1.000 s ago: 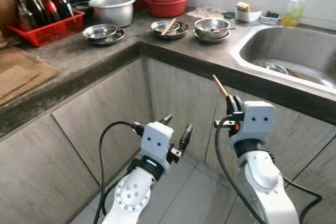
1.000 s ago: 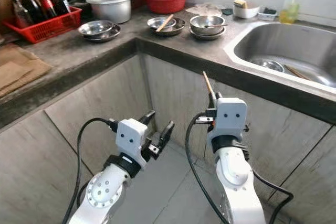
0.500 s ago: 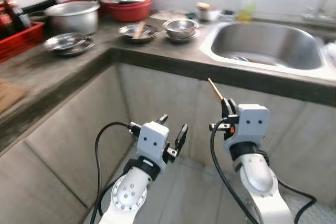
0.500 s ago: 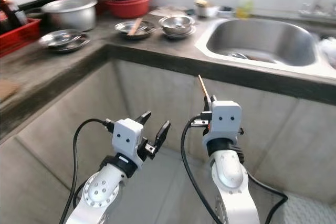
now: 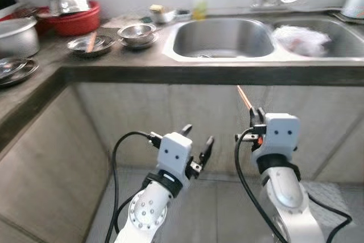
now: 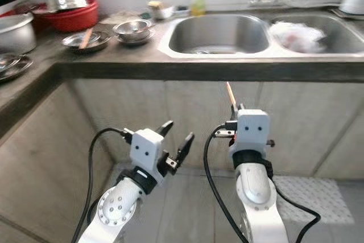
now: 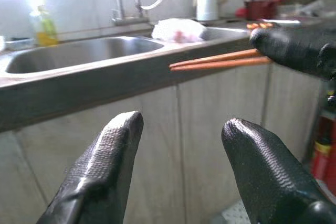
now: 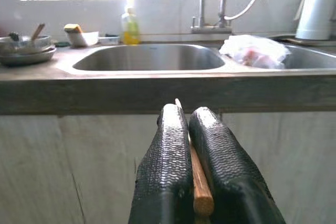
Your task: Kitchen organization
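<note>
My right gripper [image 5: 255, 113] is shut on a pair of brown wooden chopsticks [image 5: 244, 97] that point up and forward toward the counter front. In the right wrist view the chopsticks [image 8: 200, 184] lie pinched between the two fingers. My left gripper [image 5: 197, 139] hangs open beside it, a little above counter height, with nothing between its fingers [image 7: 113, 150]. In the left wrist view the chopsticks [image 7: 220, 60] cross in front of it. A double steel sink [image 5: 224, 38] lies straight ahead in the dark counter.
A white plastic bag [image 5: 301, 37] sits in the right basin. Left of the sink stand stacked steel bowls [image 5: 136, 31], a steel plate with a wooden utensil [image 5: 91, 44] and a red basin [image 5: 74, 20]; a soap bottle [image 5: 200, 7] stands behind the sink. Cabinet doors [image 5: 142, 118] face me; tiled floor below.
The camera has swung right: the sink has come from the right side to the centre, and the bottles and red crate have left the picture. Both grippers keep their pose; the chopsticks stay held.
</note>
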Robot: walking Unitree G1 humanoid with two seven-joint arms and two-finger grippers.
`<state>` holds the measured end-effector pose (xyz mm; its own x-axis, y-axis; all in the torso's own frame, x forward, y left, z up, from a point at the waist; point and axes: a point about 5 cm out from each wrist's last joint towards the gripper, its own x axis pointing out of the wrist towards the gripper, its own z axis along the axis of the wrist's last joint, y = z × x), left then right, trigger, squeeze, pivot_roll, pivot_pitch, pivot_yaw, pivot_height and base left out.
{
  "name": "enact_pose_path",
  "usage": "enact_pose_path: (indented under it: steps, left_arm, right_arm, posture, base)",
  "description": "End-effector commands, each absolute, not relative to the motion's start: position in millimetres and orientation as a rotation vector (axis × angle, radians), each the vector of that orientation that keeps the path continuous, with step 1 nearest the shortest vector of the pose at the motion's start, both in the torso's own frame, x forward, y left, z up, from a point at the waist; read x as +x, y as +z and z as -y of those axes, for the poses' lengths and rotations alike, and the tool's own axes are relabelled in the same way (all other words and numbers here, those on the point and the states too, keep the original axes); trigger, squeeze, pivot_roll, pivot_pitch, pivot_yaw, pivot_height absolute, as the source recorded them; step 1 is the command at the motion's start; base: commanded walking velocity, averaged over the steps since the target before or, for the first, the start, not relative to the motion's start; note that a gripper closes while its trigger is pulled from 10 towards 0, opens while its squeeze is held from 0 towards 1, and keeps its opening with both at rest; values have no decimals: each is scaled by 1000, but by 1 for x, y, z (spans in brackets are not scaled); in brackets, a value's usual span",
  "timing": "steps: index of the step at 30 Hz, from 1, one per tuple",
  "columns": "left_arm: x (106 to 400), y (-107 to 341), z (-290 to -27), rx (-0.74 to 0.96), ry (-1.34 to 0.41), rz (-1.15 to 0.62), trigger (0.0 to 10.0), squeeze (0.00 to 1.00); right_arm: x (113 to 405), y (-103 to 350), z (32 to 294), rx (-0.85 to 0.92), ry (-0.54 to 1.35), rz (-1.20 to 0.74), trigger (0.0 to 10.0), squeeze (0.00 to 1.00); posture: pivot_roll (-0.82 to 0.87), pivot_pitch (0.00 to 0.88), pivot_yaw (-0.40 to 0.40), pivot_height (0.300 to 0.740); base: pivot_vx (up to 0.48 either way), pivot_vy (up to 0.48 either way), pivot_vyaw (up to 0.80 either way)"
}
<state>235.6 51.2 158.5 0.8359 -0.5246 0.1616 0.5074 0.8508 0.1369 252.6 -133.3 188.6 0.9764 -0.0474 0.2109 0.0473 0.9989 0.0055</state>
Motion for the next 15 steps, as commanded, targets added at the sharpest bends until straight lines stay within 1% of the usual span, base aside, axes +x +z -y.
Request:
enact_pose_path:
  steps: [1,6,10,15]
  left_arm:
    - [236,160,-52,108,-545,205,10000,0]
    - [236,160,-51,107,-545,204,10000,0]
    - [237,160,-52,108,-541,206,10000,0]
    - [238,161,-53,104,-534,211,10000,0]
  right_arm:
    - [252,192,132,-12,-47,228,10000,0]
    - [253,192,132,-21,-47,230,10000,0]
    - [253,192,131,-20,-43,227,10000,0]
    - [255,195,131,-32,-35,245,10000,0]
  posture:
    - [77,73,38,740]
    - [75,72,38,740]
    - [76,71,37,740]
    - [78,67,36,740]
  base:
    - [311,-360,-587]
    - [325,-350,0]
    - [386,-279,0]
    - [473,0,0]
